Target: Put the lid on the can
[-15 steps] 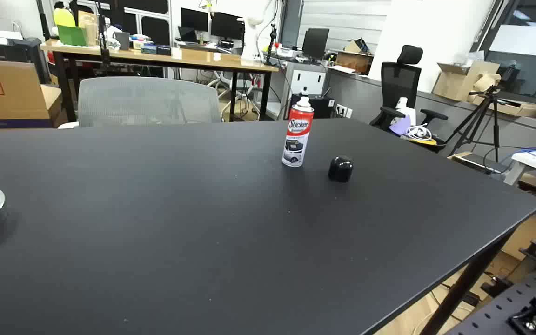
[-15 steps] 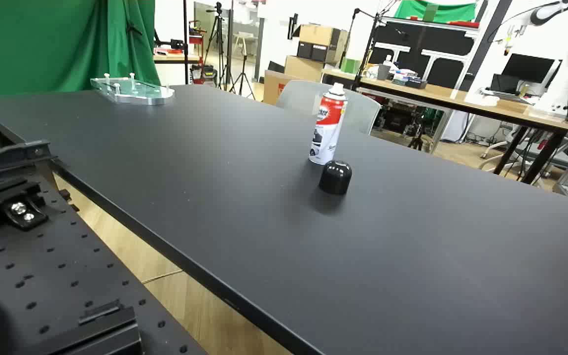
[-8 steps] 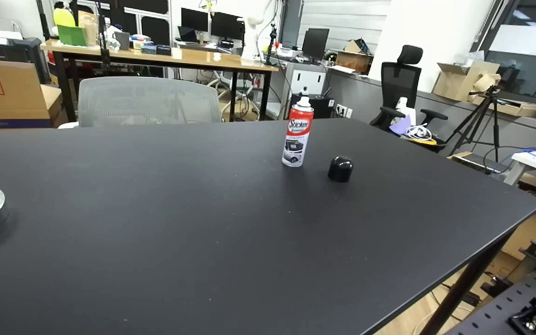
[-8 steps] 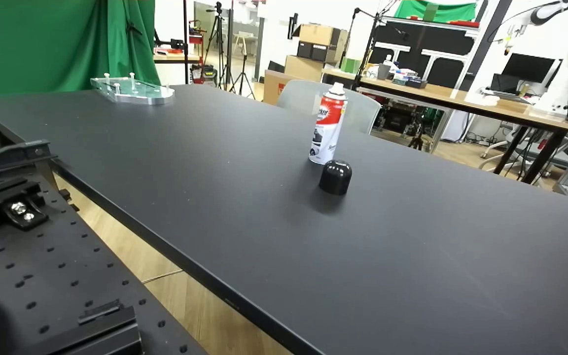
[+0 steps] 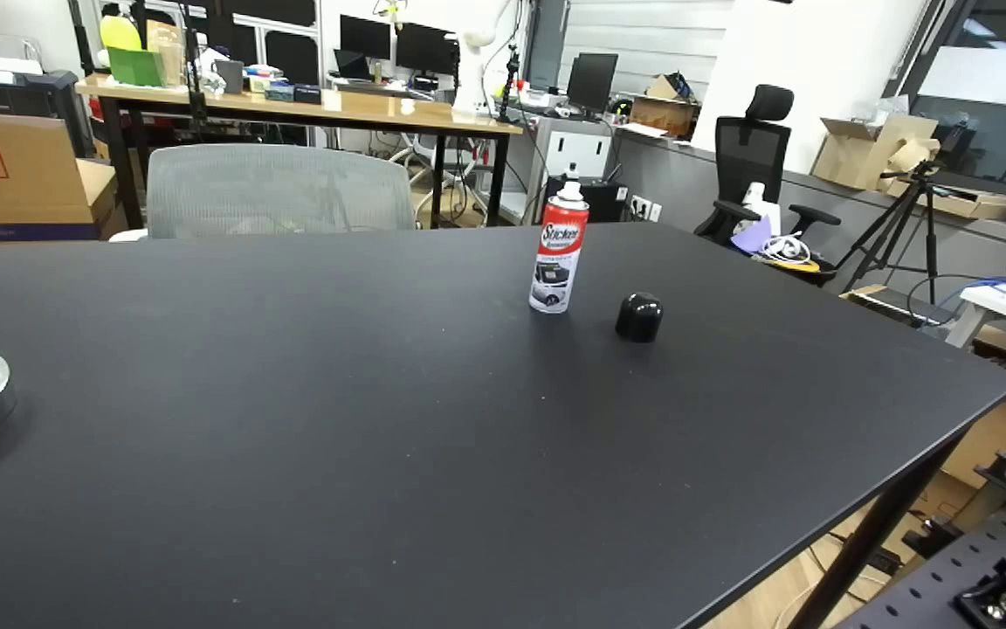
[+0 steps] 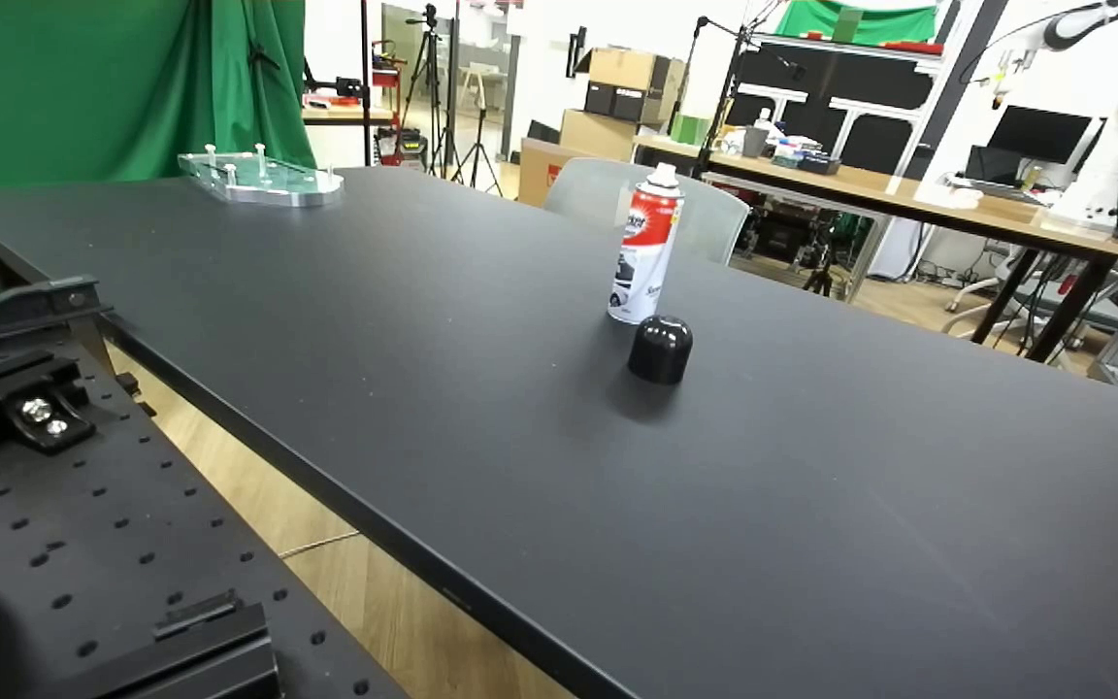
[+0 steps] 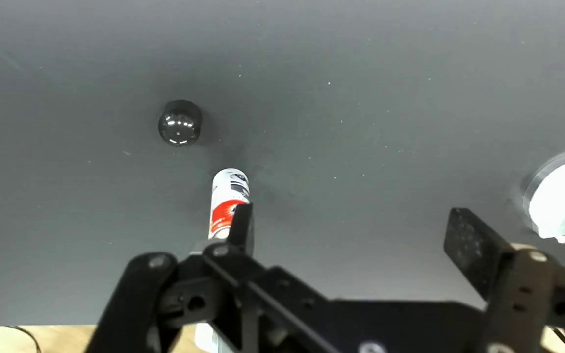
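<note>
Spread wide, the tool (image 7: 353, 234) reaches in from the bottom of my wrist view, its two dark fingers (image 7: 475, 250) well apart, with matte black counter (image 7: 351, 147) showing between them. From my wrist I see the finger at that view's left cover part of the can (image 7: 228, 196), hiding its top there.

In both exterior views the can stands upright on the counter: slim, white in its lower part, red above, with its whitish top exposed. The lid (image 5: 639, 318), a small glossy black cap, sits on the counter near the can, its rounded end facing up. In an exterior view I see bare counter between the lid and the can (image 5: 559, 253); in an exterior view the lid (image 6: 661, 350) slightly overlaps the foot of the can, being nearer that camera. In my wrist view the lid is above and to the left of the can.

Around these, an exterior view gives me a clear, greenish board (image 6: 282, 197) with short white pegs (image 6: 260, 156) at the counter's far end, before a green curtain (image 6: 113, 87). A perforated black plate (image 6: 161, 544) lies along the counter's near side. Past the opposite edge I make out a grey mesh chair (image 5: 280, 192) and, behind it, a wood-topped desk (image 5: 372, 112).
</note>
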